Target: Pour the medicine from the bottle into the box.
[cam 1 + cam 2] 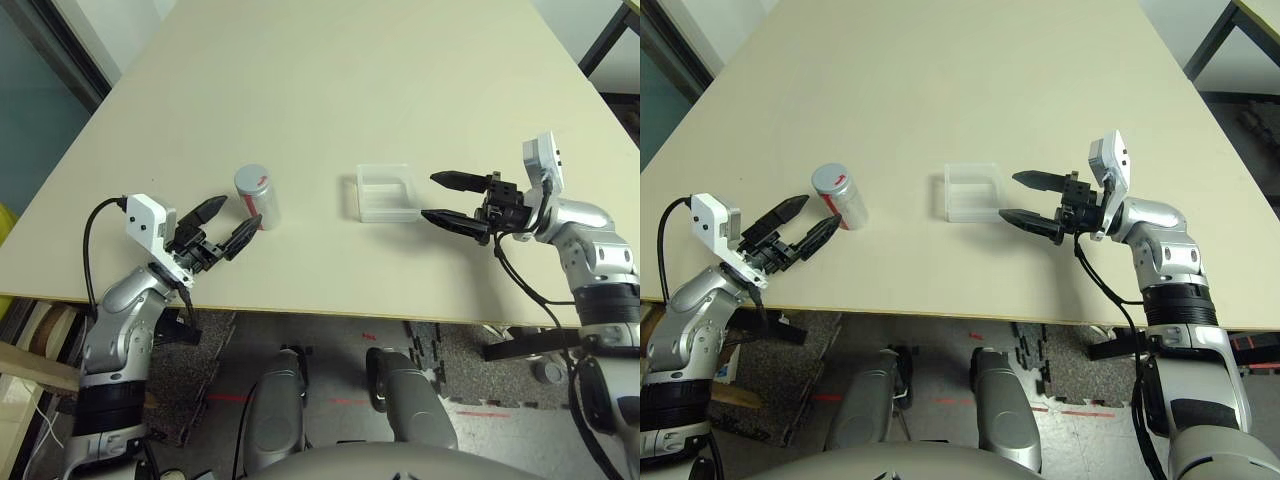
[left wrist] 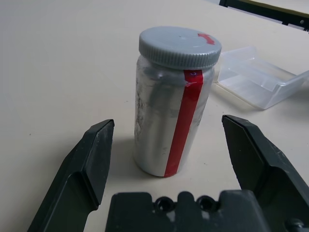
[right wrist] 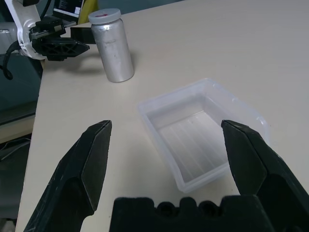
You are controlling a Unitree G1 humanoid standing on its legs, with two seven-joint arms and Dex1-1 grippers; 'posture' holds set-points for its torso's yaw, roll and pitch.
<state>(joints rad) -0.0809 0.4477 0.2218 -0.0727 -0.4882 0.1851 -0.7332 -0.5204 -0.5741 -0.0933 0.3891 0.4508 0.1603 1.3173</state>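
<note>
Both grippers low at near bench edge — left gripper (image 1: 228, 222) jaws spread just beside capped bottle (image 1: 258, 197); right gripper (image 1: 441, 198) jaws spread beside box (image 1: 387, 193). Bench (image 1: 330, 80) pale beige.

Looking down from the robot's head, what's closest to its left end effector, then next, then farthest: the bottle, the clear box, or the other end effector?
1. The bottle, upright just beyond the open left end effector.
2. The box, mid-table.
3. The right end effector, past the box's far side.

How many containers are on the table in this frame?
2: the capped bottle stands upright just ahead of the open left gripper; the empty box sits in front of the open right gripper. Any medicine is hidden inside the bottle.
</note>
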